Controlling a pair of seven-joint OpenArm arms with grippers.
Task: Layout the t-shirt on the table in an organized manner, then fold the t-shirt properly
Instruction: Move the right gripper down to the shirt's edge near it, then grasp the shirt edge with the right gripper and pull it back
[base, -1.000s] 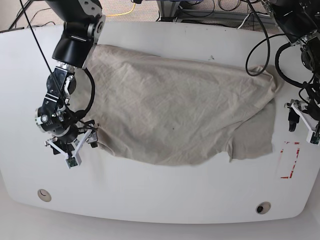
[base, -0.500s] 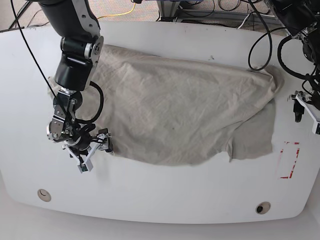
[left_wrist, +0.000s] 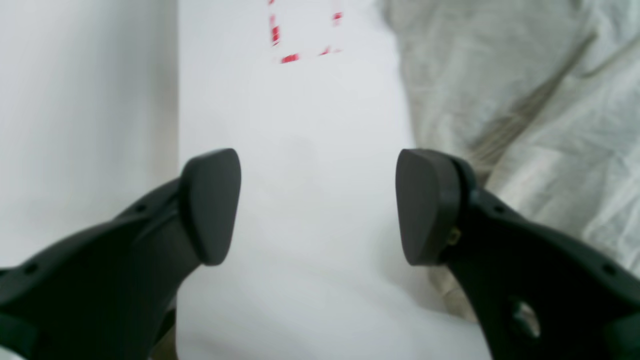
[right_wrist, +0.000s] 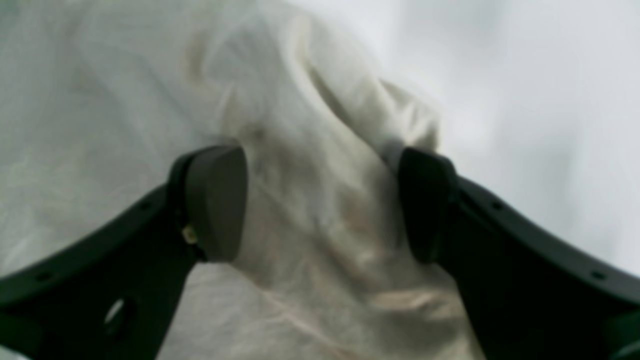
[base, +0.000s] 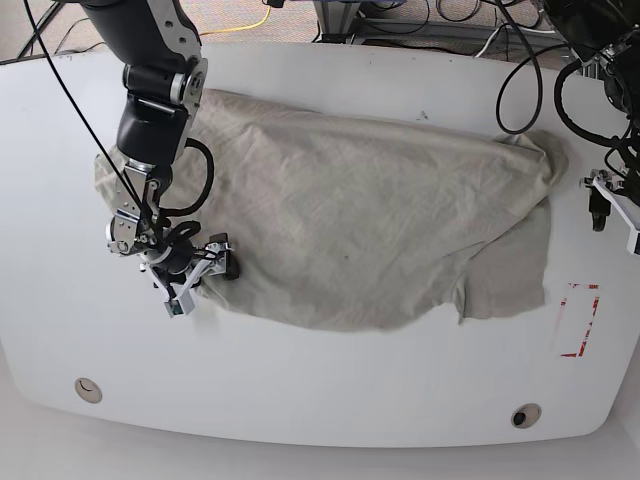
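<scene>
The white tabletop (base: 320, 400) is filling the base view, its far corners cut off by the frame. The t-shirt (base: 350, 230) is lying wrinkled across the middle of it, reaching from the side under the right arm to the edge near the left arm, with one loose flap hanging toward the near edge close to the red-outlined rectangle mark (base: 578, 320). The right arm (base: 155, 100) is descending from the top of the base view, its forearm angling down and its wrist bending so that the right gripper (base: 195, 278) is sitting at the shirt's near corner. In the right wrist view the right gripper's fingers (right_wrist: 215, 200) are standing apart with bunched fabric between them; blur is making it impossible to tell whether the pads are touching the cloth. The left arm is mostly cut off at the frame's edge, and only cables and the left gripper (base: 612, 205) are showing, positioned just beside the shirt's bunched end. In the left wrist view the left gripper's fingers (left_wrist: 210, 205) are standing wide apart over bare tabletop, holding nothing, with the shirt's edge partly hidden behind one finger. Two small round holes (base: 88, 390) are sitting near the front edge.
</scene>
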